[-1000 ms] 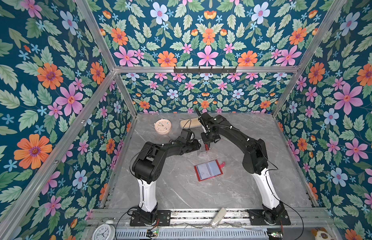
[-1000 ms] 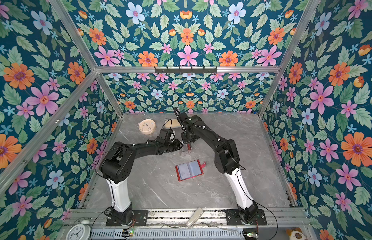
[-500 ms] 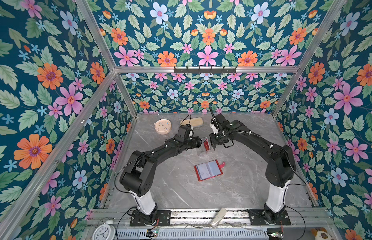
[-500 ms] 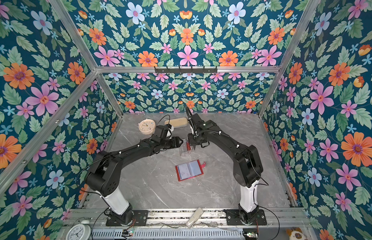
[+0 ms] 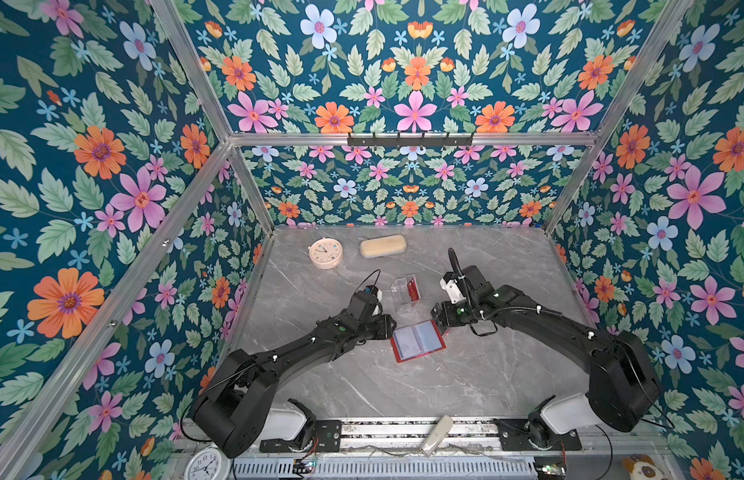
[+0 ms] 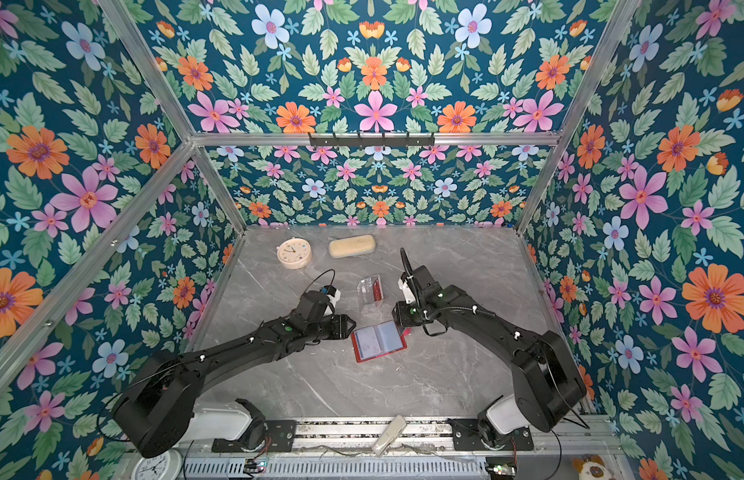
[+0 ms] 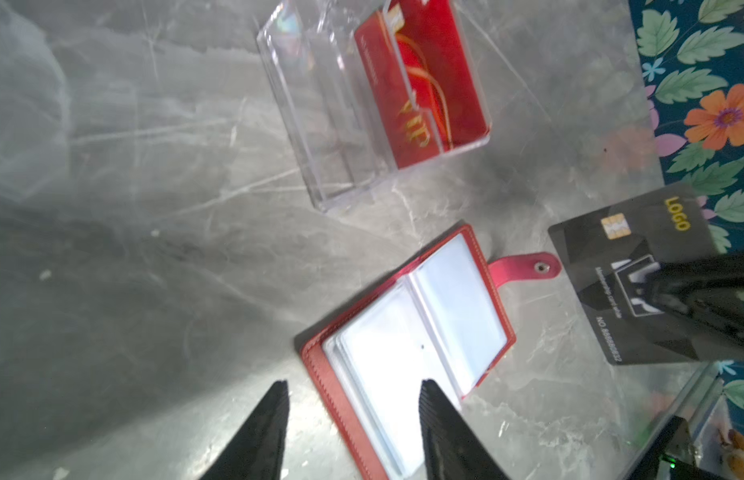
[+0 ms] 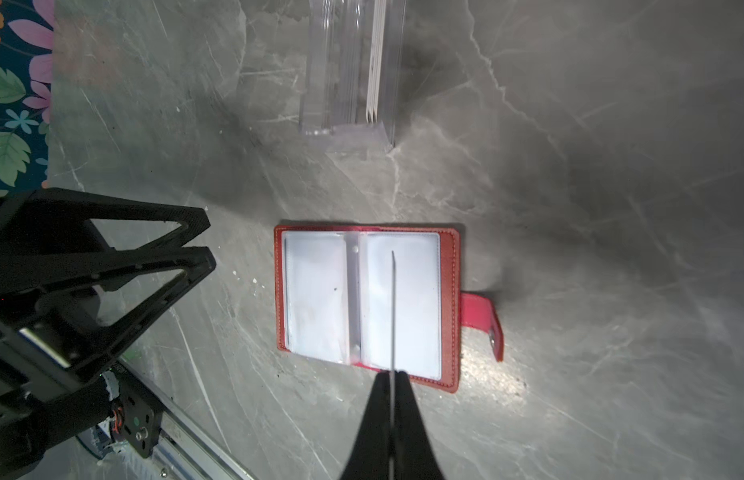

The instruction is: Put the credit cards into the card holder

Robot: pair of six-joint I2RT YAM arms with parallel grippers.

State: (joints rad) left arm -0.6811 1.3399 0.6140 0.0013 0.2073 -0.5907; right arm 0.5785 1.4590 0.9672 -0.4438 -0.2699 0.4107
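**Dark card clamped beside open card holder**

A dark rectangular plastic credit card [image 7: 603, 282] with a white mark and yellow "LOGO" lettering is clamped between the fingers of the right gripper [image 8: 391, 374]. It is held on edge, off the grey marble-look surface [image 5: 466, 374], by the strap side of the holder. The red stitched card holder [image 5: 417, 340] is laid open and flat on the surface, clear sleeves up. The left gripper [image 7: 353, 384] is seen with fingers apart and nothing between them, just beside the holder's opposite edge; contact cannot be told. A red plastic credit card [image 7: 432, 83] with gold "VIP" lettering is stood in a clear acrylic stand [image 5: 399, 293], near the holder but apart from it.
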